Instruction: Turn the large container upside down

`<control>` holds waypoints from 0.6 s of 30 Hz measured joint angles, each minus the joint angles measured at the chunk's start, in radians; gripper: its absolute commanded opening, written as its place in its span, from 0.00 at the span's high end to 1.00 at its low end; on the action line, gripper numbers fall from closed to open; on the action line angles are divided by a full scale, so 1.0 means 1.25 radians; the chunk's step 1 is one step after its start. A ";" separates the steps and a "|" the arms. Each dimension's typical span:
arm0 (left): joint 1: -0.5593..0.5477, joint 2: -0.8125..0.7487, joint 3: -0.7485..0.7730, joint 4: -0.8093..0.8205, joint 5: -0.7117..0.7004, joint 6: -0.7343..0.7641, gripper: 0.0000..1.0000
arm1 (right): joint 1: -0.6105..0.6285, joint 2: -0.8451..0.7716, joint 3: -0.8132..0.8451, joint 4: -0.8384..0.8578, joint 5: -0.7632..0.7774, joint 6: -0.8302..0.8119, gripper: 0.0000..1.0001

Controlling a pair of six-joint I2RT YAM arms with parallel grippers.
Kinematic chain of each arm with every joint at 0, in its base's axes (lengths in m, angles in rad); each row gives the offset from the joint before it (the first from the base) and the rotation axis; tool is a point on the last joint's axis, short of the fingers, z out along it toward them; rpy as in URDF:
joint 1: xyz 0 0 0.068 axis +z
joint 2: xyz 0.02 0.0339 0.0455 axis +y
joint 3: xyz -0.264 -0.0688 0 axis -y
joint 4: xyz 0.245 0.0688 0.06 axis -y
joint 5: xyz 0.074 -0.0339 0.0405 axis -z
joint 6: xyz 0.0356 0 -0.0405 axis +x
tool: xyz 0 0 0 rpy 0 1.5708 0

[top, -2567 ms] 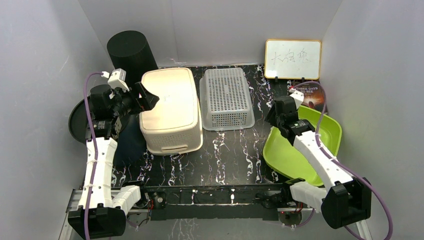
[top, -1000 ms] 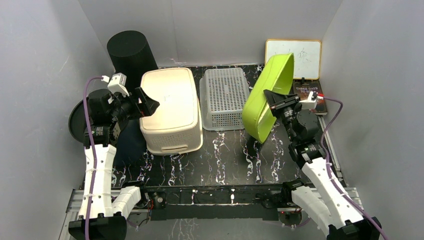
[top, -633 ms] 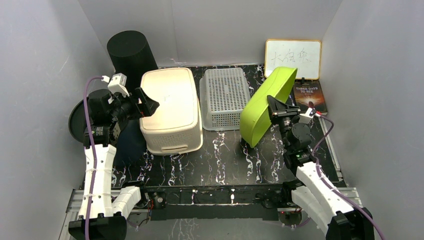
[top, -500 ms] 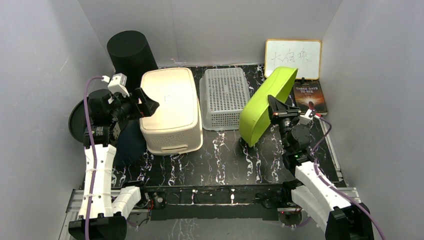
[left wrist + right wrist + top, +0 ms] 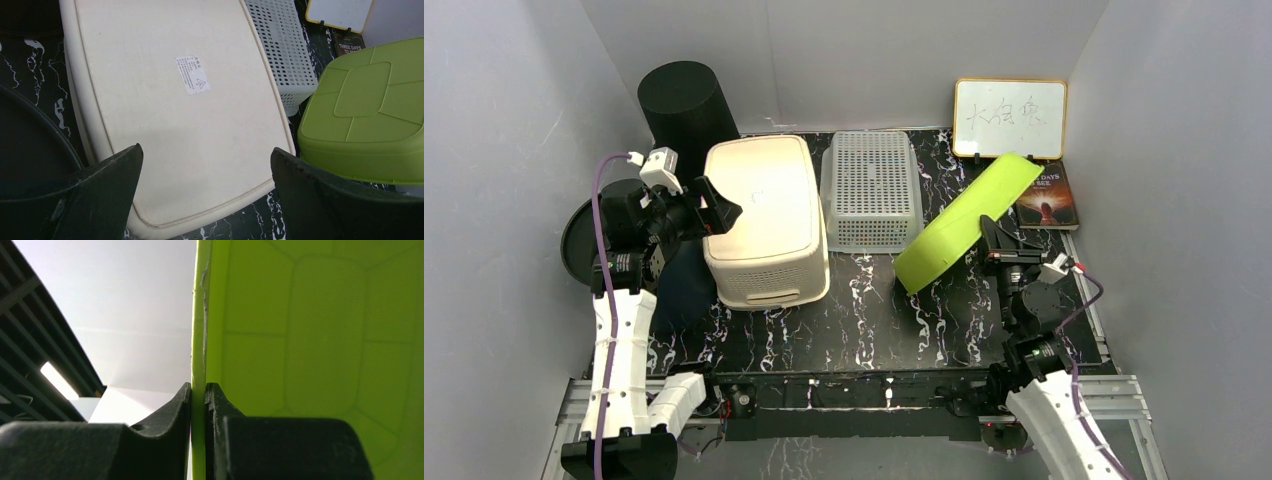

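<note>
The large container (image 5: 964,225) is a lime-green tub held off the black table, tilted steeply with its ribbed bottom facing back and left; its lower edge hangs near the tabletop in front of the white basket. My right gripper (image 5: 990,238) is shut on its thin rim (image 5: 198,340), one finger on each side of the rim. The tub's bottom (image 5: 370,110) also shows in the left wrist view. My left gripper (image 5: 205,150) stands wide open above the near end of a cream container (image 5: 175,100), holding nothing.
The cream container (image 5: 764,215) and a white perforated basket (image 5: 872,190) lie bottom-up side by side at the middle of the table. A black cylinder (image 5: 686,100) stands back left, a whiteboard (image 5: 1009,118) and a book (image 5: 1046,200) back right, a black disc (image 5: 574,240) far left.
The right gripper has lifted the green tub from lying open-side up at the right, stood it on edge, then swung its far end to the right so its bottom faces back and left. The left arm stayed still.
</note>
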State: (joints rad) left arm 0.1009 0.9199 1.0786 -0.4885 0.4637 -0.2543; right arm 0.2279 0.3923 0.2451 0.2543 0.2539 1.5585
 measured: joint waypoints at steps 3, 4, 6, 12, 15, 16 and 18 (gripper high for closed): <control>0.000 -0.001 0.000 0.000 0.000 -0.003 0.02 | 0.000 -0.070 0.000 -0.102 0.026 0.013 0.85; 0.000 -0.002 0.000 -0.001 0.000 -0.003 0.01 | -0.001 -0.087 0.003 -0.132 0.036 0.014 0.84; 0.000 -0.005 0.000 -0.003 0.000 -0.005 0.02 | -0.001 -0.110 0.018 -0.200 0.054 0.012 0.81; 0.000 -0.014 -0.003 -0.005 0.000 -0.007 0.02 | -0.002 -0.120 0.098 -0.443 0.097 -0.001 0.66; 0.000 -0.020 -0.017 0.008 0.004 -0.013 0.02 | -0.001 -0.121 0.126 -0.555 0.113 -0.017 0.64; 0.000 -0.021 -0.021 0.016 0.007 -0.014 0.02 | -0.002 -0.121 0.132 -0.587 0.119 -0.026 0.64; 0.000 -0.023 -0.027 0.027 0.014 -0.016 0.02 | -0.001 -0.119 0.143 -0.644 0.128 -0.041 0.64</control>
State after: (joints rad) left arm 0.1005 0.8909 1.0443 -0.4545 0.4808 -0.2741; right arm 0.2264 0.2436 0.4244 -0.5507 0.4137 1.5074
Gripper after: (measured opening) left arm 0.983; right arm 0.365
